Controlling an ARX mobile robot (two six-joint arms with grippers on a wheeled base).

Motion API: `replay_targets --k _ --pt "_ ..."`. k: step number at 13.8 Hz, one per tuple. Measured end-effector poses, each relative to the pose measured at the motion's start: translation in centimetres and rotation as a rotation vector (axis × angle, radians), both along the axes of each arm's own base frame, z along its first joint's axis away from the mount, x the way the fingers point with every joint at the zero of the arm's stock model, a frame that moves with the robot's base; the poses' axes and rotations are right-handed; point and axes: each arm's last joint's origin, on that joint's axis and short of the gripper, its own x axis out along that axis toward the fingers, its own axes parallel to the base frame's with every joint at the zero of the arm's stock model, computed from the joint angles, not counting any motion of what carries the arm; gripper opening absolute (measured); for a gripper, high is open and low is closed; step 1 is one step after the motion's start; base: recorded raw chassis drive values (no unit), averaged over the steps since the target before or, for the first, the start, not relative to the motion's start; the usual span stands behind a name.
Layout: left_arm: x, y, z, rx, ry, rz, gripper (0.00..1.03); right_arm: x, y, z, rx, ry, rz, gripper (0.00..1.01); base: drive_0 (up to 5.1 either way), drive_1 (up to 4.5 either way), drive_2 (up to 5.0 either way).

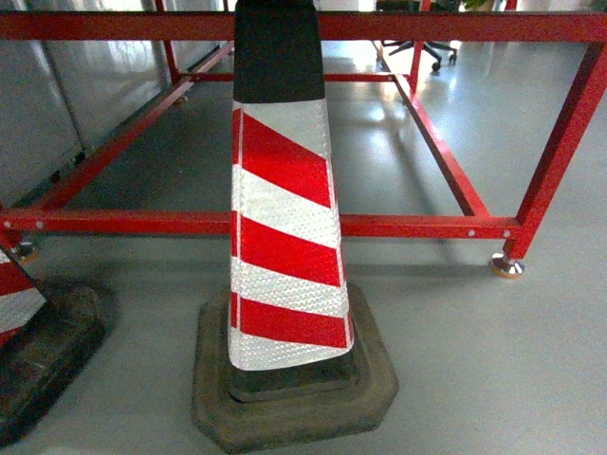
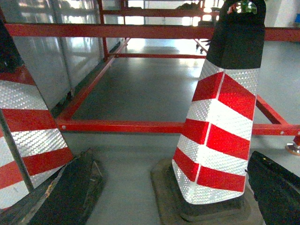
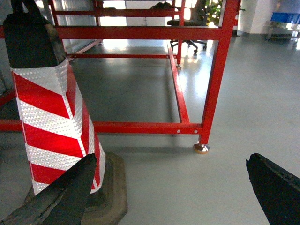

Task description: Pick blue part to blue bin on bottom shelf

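Both claws open w/ nothing held: right [image 3: 168,187], left [image 2: 168,187]. Cone [image 1: 285,218] dead ahead; no blue part, bin or shelf visible, so direction can't tell.

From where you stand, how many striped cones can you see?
2: one cone straight ahead before the red frame, another cone at the left edge, mostly cut off.

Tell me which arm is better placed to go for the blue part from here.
Right, tentatively. No blue part shows. The left gripper and right gripper are both open, empty. The striped cone crowds the left side; the right wrist view shows bare floor and something blue far off.
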Motion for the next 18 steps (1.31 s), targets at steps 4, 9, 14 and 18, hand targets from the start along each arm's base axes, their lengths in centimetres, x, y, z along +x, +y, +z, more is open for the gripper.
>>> replay_targets --k 4,9,14,18 --pt "0.0 0.0 0.0 0.001 0.0 0.002 0.98 0.0 0.0 0.0 0.0 0.0 -0.001 0.98 0.0 0.0 0.0" --pt "0.0 0.0 0.0 0.0 0.0 0.001 0.98 0.0 0.0 0.01 -0.002 -0.002 0.001 0.98 0.0 0.0 0.0" --pt "0.0 0.0 0.01 0.0 -0.001 0.001 0.98 0.0 0.0 0.01 -0.001 -0.002 0.001 0.98 0.0 0.0 0.0" --pt "0.0 0.0 0.01 0.0 -0.001 0.0 0.98 0.0 0.0 0.01 0.002 -0.002 -0.001 0.98 0.0 0.0 0.0"
